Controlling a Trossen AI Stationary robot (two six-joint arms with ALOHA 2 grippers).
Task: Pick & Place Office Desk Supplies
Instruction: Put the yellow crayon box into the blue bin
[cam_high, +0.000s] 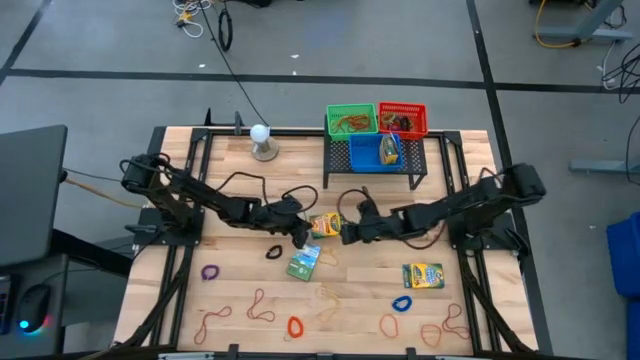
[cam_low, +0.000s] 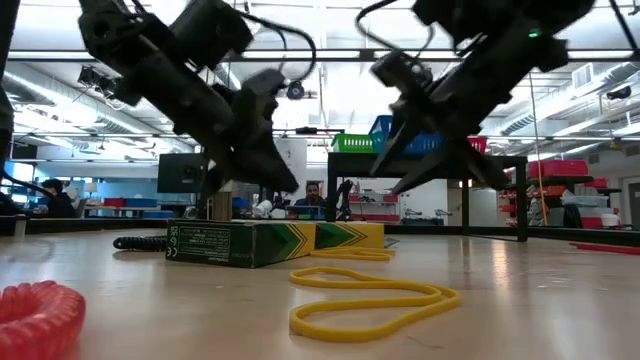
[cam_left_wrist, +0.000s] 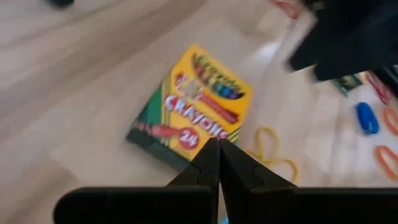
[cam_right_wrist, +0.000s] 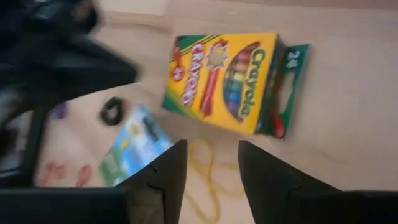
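Supplies mostly still strewn on counter (cam_high: 180, 300); crayon box (cam_high: 325, 225) lies mid-counter between empty closed left gripper (cam_high: 300, 236) and half-open, empty right gripper (cam_high: 352, 232).

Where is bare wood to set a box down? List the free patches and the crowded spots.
Free: the strip between the white ball and the mesh rack, and the wood between the green box and the right-hand crayon box. Crowded: the centre, around the yellow crayon box, and the front edge with its rubber bands.
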